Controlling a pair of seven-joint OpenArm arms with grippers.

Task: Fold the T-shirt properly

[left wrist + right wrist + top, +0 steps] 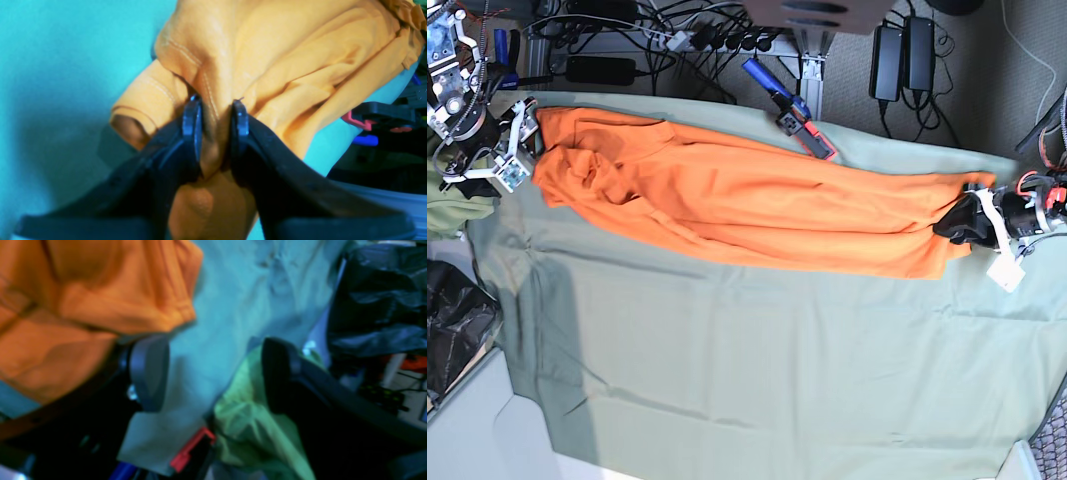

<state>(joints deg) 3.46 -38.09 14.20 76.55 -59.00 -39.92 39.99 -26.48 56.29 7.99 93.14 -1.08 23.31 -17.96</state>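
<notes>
Two arms flank the T-shirt [757, 205], which lies stretched in a long band on the sage cloth [757, 370] that covers the counter; from my seat the left gripper [215, 128] has its fingers [192, 126] clamped on a bunched fold of orange fabric, the hem stitching showing just beyond the tips; the right gripper [213, 373] has its fingers [148, 371] spread wide with nothing between them, the shirt's other end lying just to one side of them and a green bunched garment [253, 426] beneath; I judge the fabric thin, soft and light, so it will drape, sag and wrinkle wherever it is unsupported, and it may slip out of a shallow pinch; I would take hold at a hemmed edge or seam, where the doubled layers give the fingers something firmer to bite, and I would want the free end near the right fingers gathered at a corner, not mid-panel; a red-handled clamp [812, 138] sits on the far edge of the cloth, close to the shirt.
</notes>
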